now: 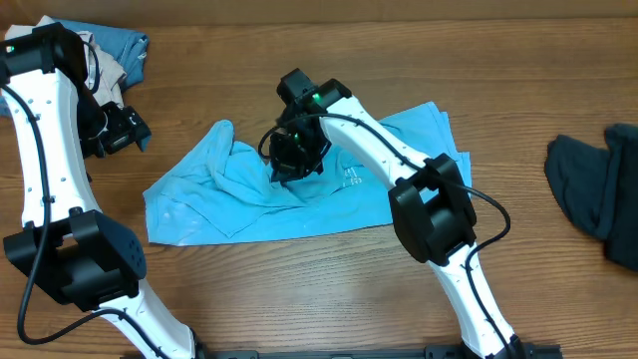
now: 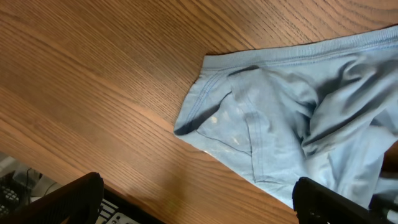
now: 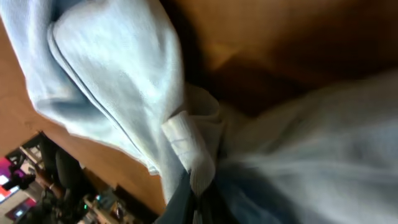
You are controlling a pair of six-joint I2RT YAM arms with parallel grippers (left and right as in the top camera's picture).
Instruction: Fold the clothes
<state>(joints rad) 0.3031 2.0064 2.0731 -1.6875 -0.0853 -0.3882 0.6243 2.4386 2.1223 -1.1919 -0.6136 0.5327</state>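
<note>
T-shirt [image 1: 229,199]: crumpled sky-blue cotton, stitched hems | right gripper [image 1: 292,160]: pinching a bunched fold at T-shirt's middle | left gripper [image 1: 118,130]: jaws wide, empty, beside T-shirt | table [image 1: 299,289]: grained wood

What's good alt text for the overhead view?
The right gripper is shut on a bunch of the rumpled sky-blue T-shirt. The left gripper hangs open nearby. A garment pile lies top left, a dark garment far right.
</note>
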